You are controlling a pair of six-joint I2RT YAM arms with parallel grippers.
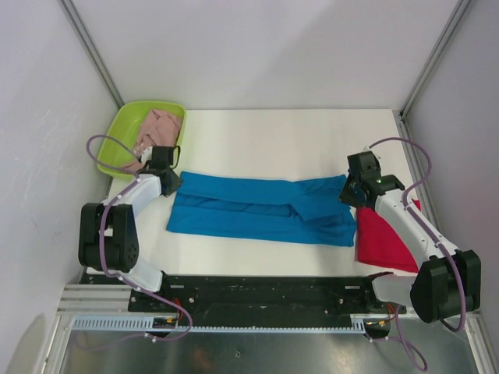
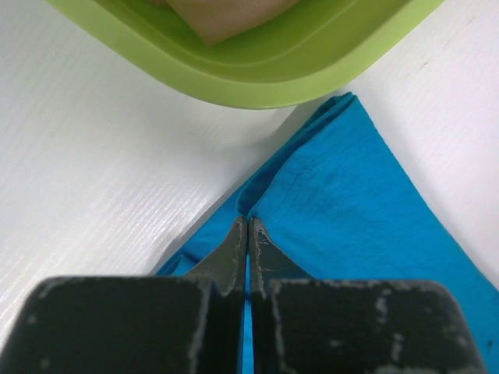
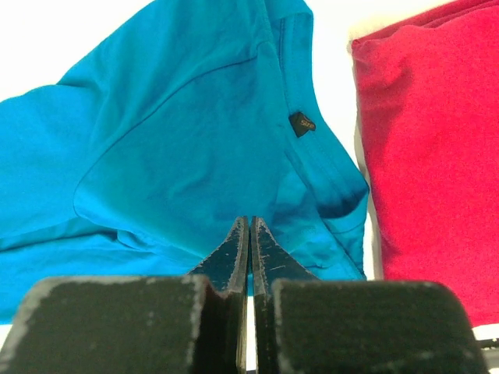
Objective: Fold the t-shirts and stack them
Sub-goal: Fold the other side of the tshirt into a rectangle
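My left gripper and right gripper are both pinched closed. The blue shirt lies under their tips, stretched between them. Soft, light and floppy, I judge: I'd pinch a corner at each end.

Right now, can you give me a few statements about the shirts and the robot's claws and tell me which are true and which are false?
1. The blue shirt is spread on the table. True.
2. The red shirt lies on top of the blue shirt. False: it lies beside it, at its right end.
3. The pink shirt lies in the tray. True.
4. Both grippers are wide open. False: the left gripper and the right gripper are both shut.
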